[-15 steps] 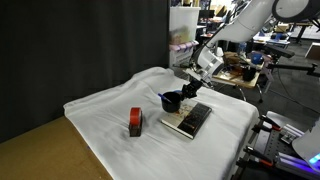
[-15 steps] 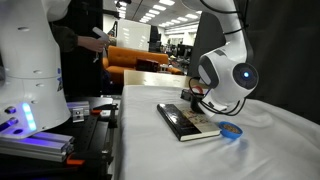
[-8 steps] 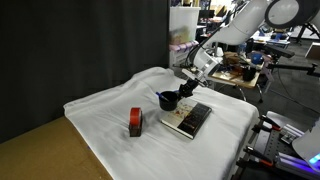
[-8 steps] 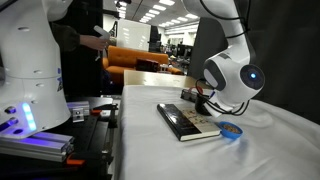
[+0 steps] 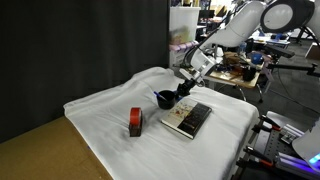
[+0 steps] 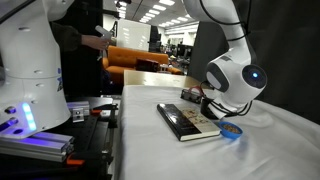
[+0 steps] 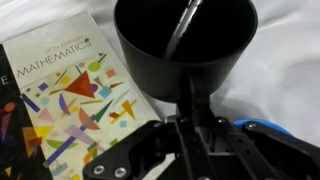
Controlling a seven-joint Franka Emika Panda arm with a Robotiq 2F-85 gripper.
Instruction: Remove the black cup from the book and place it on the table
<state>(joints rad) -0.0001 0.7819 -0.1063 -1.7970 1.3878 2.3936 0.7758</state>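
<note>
Hanging pinched by its handle in the closed jaws, the black cup [image 7: 185, 45] sits off the book [image 7: 70, 100], just beside its cover, over the white-draped bench [image 5: 100, 110]; a blue bowl [image 7: 275, 128] lies near.

Red and black block [image 5: 135, 122]: I see it standing upright, alone.
Blue round bowl [image 6: 231, 130]: lies flat.
Black curtain [image 5: 80, 50]: hangs behind.

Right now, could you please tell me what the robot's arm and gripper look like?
The arm is glossy white, with rounded, bulbous segments; one joint carries a dark round cap with a small blue light. The gripper is black, built of angular linked bars. No lettering shows clearly on either.
</note>
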